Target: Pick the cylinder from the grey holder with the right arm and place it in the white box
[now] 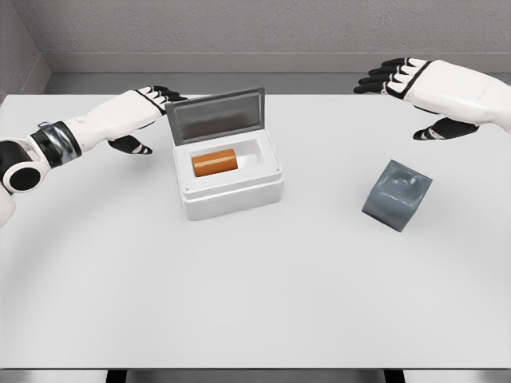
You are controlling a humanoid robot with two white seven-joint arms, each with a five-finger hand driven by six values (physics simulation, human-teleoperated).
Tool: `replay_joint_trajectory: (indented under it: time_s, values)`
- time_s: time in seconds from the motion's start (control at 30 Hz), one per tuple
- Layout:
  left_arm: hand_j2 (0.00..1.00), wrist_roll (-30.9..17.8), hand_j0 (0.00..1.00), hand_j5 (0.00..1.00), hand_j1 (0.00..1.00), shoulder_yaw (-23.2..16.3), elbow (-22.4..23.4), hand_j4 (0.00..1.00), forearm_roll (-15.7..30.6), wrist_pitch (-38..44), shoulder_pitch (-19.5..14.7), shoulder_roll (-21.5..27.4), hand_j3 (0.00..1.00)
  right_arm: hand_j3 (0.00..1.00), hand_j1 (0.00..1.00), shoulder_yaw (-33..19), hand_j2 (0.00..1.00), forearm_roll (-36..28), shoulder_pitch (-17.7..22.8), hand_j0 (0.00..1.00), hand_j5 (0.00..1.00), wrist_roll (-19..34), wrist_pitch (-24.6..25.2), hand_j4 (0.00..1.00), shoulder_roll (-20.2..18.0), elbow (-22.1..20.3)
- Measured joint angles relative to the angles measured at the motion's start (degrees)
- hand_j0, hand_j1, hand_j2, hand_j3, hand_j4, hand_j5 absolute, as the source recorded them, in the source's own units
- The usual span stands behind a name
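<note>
Orange cylinder (pixel 214 163) lies inside the open white box (pixel 231 195), long axis left-right, near the table's far-left part. Empty right hand (pixel 415 96), fingers spread, hovers far right, beyond the grey holder (pixel 397 194); the left hand (pixel 148 116), fingers relaxed, is nearer.

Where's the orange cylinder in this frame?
In the head view the orange cylinder lies on its side inside the open white box, left of the table's middle, near the left hand. The grey holder sits empty to the right.
</note>
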Motion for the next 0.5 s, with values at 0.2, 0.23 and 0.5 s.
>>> replay_joint_trajectory:
  time_s: [0.2, 0.23, 0.5]
  values:
    - [1.0, 0.0, 1.0, 1.0, 1.0, -0.2, -2.4, 1.0, -0.3, 0.0, 0.9, 1.4, 1.0, 1.0, 1.0, 0.2, 1.0, 0.0, 0.0, 1.0, 1.0, 0.0, 0.0, 1.0, 0.0, -0.5]
    - [1.0, 0.0, 1.0, 1.0, 1.0, -0.2, -2.7, 1.0, -0.3, 0.0, 1.0, 1.5, 1.0, 1.0, 1.0, 0.3, 1.0, 0.0, 0.0, 1.0, 1.0, 0.0, 0.0, 1.0, 0.1, -0.5]
    - [1.0, -0.1, 1.0, 1.0, 1.0, 0.7, -3.3, 1.0, 0.5, -0.1, 1.0, 2.7, 1.0, 1.0, 1.0, 0.5, 1.0, 0.0, 0.0, 1.0, 1.0, 0.0, 0.0, 1.0, 0.1, -0.6]
